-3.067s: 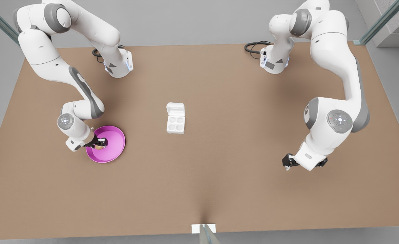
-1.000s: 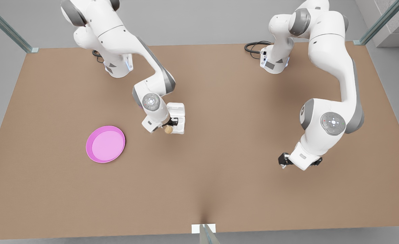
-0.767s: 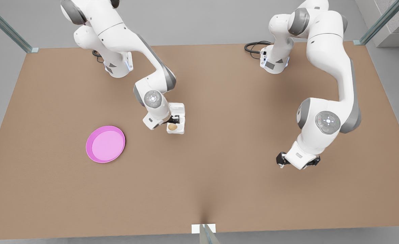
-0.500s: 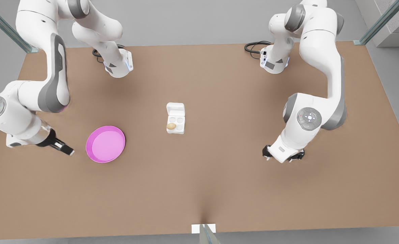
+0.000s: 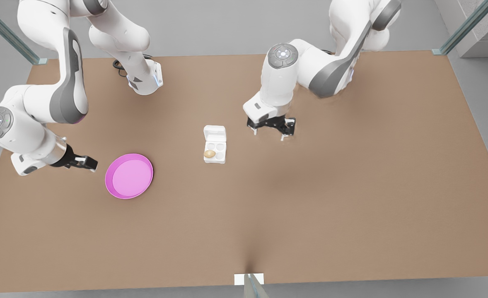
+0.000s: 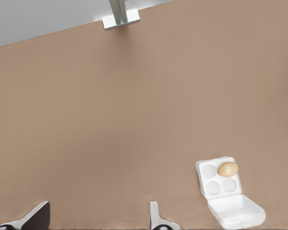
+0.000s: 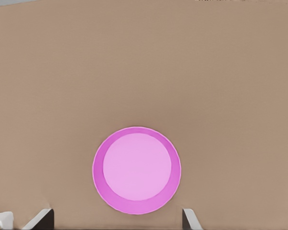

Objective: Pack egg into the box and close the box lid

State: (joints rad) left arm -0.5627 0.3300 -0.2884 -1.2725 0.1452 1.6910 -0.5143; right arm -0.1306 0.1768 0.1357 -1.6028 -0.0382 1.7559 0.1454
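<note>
**Egg in the cup, lid open**

Left gripper (image 5: 270, 133) spread wide, empty, hovering just off the box's (image 5: 215, 144) front-view right, beside the box lid (image 5: 215, 133). Right gripper (image 5: 91, 163) also spread wide, empty, parked just off the pink plate's (image 5: 129, 176) front-view left. Egg (image 5: 209, 154) sitting in the near cup on the front view's left. Lid standing open, tilted up, on the far side of the tray. Brown table (image 5: 310, 207) underneath.
</note>
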